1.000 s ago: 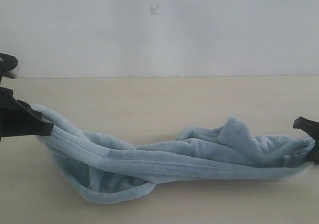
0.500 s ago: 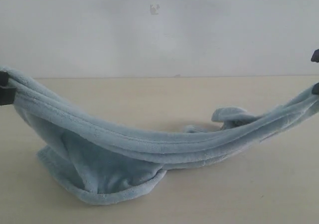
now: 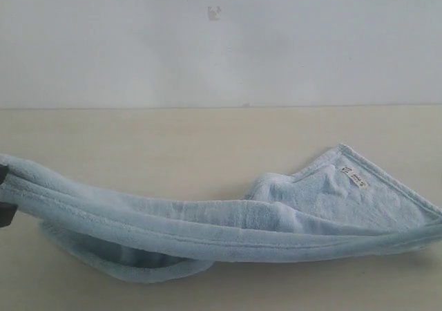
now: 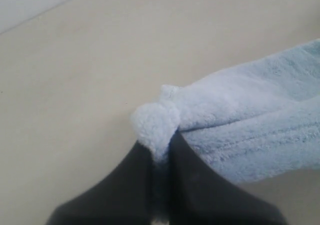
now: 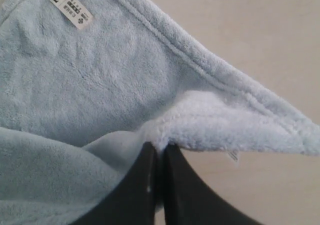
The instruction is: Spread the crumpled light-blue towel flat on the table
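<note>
The towel point(image 3: 228, 224) is lying across the table point(image 3: 173, 138) as a long band, with its long axis running side to side between your two arms, and that line is what your coming move is turning on. You are holding it at both ends. The left gripper point(image 4: 161, 155) is pinching a bunched nub of fleece at the towel's left end, its jaws all but closed with only cloth between them. The right gripper point(image 5: 160, 152) is nipping a fold just under the hemmed edge at the right end, its jaws equally tight. In the exterior view only a dark sliver of the left gripper is showing at the frame's edge, and the right one is sitting out of frame. The two halves are not behaving alike. Toward your right arm the cloth is opening into a flat triangle with the white tag point(image 3: 354, 176) facing up, its corner pointing toward the wall point(image 3: 207, 41). Toward your left arm it is lying doubled along its length, a thick roll with a loop of hem sagging onto the table in front. Neither arm is nearer the towel as a whole, but the folded bulk is sitting on your left side. Pulling the ends further apart along the axis is likely to tighten that roll only; opening it is probably calling for travel across the axis.
</note>
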